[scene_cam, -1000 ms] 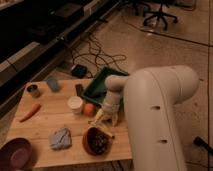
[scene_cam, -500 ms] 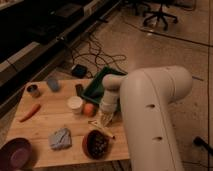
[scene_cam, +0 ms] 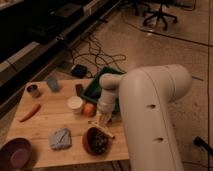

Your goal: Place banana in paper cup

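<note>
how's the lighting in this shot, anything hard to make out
Camera view: dim, warm light; the shelves at upper left are nearly black. The white arm is the brightest thing and blocks the table's right side. The gripper hangs just behind the brown bowl, beside the paper cup; the banana at the bowl's rim is soft and hard to outline.

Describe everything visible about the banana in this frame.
The banana is a slim, pale-yellow, slightly curved fruit lying slantwise over the upper right rim of the brown bowl near the front of the wooden table. Its upper end sits just below the pincer, which hangs just behind the bowl; whether the pincer touches it is unclear. The white paper cup stands apart, behind and to the left, beside the orange fruit.
</note>
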You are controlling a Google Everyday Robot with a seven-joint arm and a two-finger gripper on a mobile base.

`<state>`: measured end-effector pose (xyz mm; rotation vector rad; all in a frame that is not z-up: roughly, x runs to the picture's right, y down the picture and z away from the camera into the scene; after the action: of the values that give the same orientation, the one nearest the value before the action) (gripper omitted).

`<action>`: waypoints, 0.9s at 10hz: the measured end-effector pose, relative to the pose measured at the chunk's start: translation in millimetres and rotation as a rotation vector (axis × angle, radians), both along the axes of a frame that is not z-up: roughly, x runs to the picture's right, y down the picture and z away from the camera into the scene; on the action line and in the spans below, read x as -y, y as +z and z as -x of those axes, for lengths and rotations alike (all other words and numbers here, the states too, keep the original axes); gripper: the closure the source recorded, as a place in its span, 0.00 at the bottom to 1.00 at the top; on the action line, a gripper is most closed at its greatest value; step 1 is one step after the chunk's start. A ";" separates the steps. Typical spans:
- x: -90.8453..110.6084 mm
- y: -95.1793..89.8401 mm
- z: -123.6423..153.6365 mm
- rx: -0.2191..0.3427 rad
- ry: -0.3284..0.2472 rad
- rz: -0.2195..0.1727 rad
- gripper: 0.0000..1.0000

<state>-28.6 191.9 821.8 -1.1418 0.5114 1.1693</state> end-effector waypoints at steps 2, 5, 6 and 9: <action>2.6 -9.5 3.0 0.010 -0.033 -0.022 0.47; -5.1 -8.9 1.4 0.020 -0.044 -0.018 0.21; -7.8 -7.6 -0.5 0.022 -0.046 -0.016 0.20; -10.6 -7.3 -4.1 0.023 -0.060 -0.021 0.20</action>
<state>-24.6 202.5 814.5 -1.1131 0.5117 1.1062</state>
